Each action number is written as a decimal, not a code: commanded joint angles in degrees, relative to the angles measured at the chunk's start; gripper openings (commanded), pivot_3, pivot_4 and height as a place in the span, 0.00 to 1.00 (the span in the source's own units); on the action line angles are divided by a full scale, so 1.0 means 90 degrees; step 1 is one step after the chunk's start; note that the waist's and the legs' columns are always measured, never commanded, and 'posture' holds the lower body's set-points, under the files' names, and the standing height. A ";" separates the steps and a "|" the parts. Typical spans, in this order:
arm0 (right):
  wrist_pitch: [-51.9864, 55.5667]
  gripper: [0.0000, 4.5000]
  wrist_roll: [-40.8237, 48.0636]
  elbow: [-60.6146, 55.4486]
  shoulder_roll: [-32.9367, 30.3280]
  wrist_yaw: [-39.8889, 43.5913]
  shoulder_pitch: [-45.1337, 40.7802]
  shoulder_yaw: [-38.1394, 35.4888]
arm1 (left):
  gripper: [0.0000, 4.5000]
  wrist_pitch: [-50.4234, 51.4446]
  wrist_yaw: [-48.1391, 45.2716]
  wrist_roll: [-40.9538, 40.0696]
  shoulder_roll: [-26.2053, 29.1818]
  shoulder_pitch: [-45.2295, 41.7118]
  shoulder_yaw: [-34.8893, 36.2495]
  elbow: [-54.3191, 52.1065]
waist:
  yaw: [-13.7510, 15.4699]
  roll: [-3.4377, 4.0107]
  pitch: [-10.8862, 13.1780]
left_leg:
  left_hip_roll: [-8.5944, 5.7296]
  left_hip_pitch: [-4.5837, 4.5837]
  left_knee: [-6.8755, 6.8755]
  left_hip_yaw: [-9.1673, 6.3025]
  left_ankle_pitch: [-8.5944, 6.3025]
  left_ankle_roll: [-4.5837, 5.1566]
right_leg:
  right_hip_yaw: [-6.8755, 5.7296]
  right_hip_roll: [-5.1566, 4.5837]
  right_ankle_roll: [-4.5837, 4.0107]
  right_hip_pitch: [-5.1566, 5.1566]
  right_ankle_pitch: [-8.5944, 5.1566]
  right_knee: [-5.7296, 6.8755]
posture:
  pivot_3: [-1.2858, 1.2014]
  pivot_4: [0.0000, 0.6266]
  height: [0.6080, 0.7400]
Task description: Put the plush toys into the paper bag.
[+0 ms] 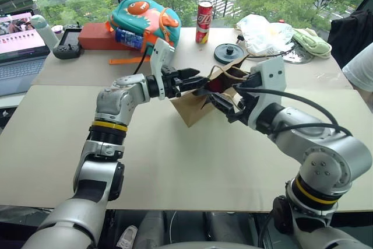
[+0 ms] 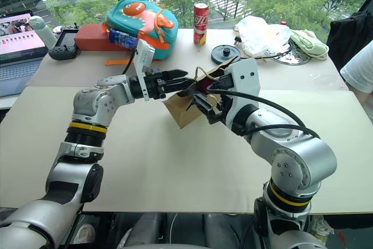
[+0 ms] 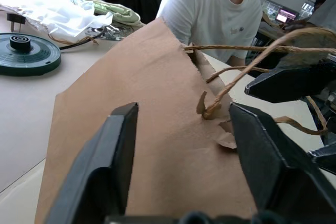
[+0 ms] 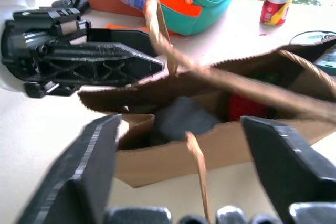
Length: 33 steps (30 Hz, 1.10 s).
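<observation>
The brown paper bag [image 1: 189, 108] leans on the table between my two grippers, its mouth turned toward my right arm. Inside it, in the right wrist view, lie the grey-blue plush toy [image 4: 184, 119] and the red plush toy [image 4: 247, 106]. My left gripper [image 1: 197, 80] is open at the bag's upper edge, its fingers [image 3: 105, 166] spread in front of the bag's side panel [image 3: 131, 77]. My right gripper [image 4: 178, 135] is open too, right at the bag's mouth. Twine handles [image 3: 247, 48] hang loose near both grippers.
Along the table's far side stand a teal-and-orange dinosaur backpack [image 1: 143, 21], a red box [image 1: 99, 36], a red can [image 1: 204, 21], a dark green disc [image 1: 228, 53], a white plastic bag [image 1: 262, 32] and a green cloth [image 1: 312, 42]. A laptop [image 1: 20, 51] is far left. A person [image 1: 361, 68] stands at the right.
</observation>
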 commanded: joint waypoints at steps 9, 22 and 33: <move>0.0107 1.00 0.0442 -0.0156 -0.0197 0.0320 -0.0699 -0.0858 | 1.00 0.0120 0.0010 -0.0242 0.0318 -0.0366 0.0513 0.0001 | 0.0002 0.0000 0.0000 | 0.0000 0.0000 -0.0001 0.0000 0.0000 0.0000 | -0.0001 -0.0001 0.0000 0.0000 0.0000 0.0000 | 0.52 0.24 0.99; 0.0148 1.00 0.1343 -0.0369 -0.0498 0.0956 -0.0971 -0.1713 | 1.00 0.0695 0.0167 -0.0789 0.0611 -0.0156 0.1033 -0.0540 | -0.0002 0.0000 0.0000 | 0.0000 -0.0002 -0.0003 0.0000 0.0000 0.0000 | -0.0001 -0.0001 0.0000 -0.0002 0.0000 0.0000 | 0.52 0.24 0.99; -0.0051 0.46 0.3917 -0.0195 -0.1410 0.1393 -0.0356 -0.2345 | 1.00 0.1307 0.0062 -0.1383 0.1256 0.1088 0.1474 -0.1516 | 0.0000 0.0000 0.0000 | 0.0003 0.0012 -0.0009 0.0001 0.0000 0.0000 | -0.0002 -0.0006 0.0000 0.0009 0.0000 -0.0002 | 0.52 0.24 0.99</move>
